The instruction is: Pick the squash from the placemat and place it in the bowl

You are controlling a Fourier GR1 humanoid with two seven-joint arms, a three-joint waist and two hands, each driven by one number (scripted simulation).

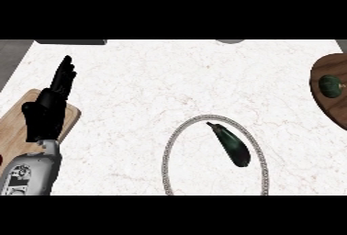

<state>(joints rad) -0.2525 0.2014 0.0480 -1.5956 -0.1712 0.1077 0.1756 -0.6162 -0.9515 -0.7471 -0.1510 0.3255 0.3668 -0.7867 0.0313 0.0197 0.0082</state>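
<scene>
A long, dark green squash (230, 144) lies at a slant on a white oval placemat (167, 151) with a beaded rim, low in the middle of the head view. A brown wooden bowl (332, 110) sits at the right edge, partly cut off, with a small round dark green thing (330, 86) inside it. At the far left my left hand (51, 103) rests open, fingers pointing up, well away from the squash. My right hand does not show.
A wooden cutting board (17, 128) lies under my left forearm at the left edge. The white marble counter (169, 78) spreads between placemat and bowl. A dark slab (71, 41) and a grey object (230, 41) peek in at the far edge.
</scene>
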